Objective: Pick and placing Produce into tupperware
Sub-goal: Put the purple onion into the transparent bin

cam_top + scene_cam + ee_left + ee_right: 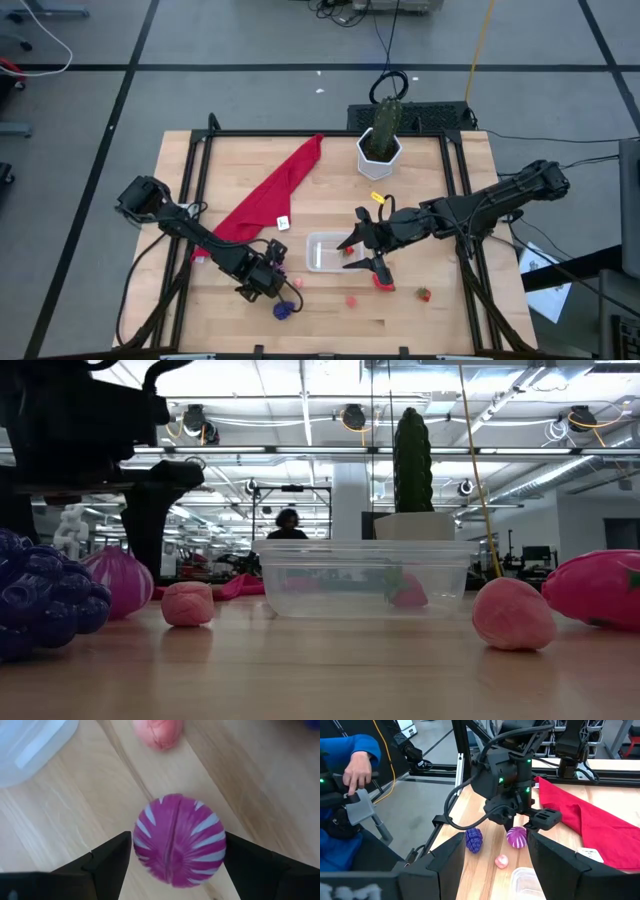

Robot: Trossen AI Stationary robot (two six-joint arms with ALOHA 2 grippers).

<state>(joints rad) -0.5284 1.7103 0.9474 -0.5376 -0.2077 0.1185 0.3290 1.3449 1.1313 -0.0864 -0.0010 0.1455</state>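
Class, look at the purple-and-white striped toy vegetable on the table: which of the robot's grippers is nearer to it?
Left. The left gripper straddles the striped vegetable, fingers open either side. The right gripper hovers by the tupperware, farther away.

Wooden table (420, 200) matt, grained; tupperware (365, 578) clear glossy plastic; red cloth (270, 195) soft, matt.

The purple grapes (45, 595) are cut off at the low view's left edge; the left gripper (272, 278) hides the striped purple vegetable (179, 838) from above.
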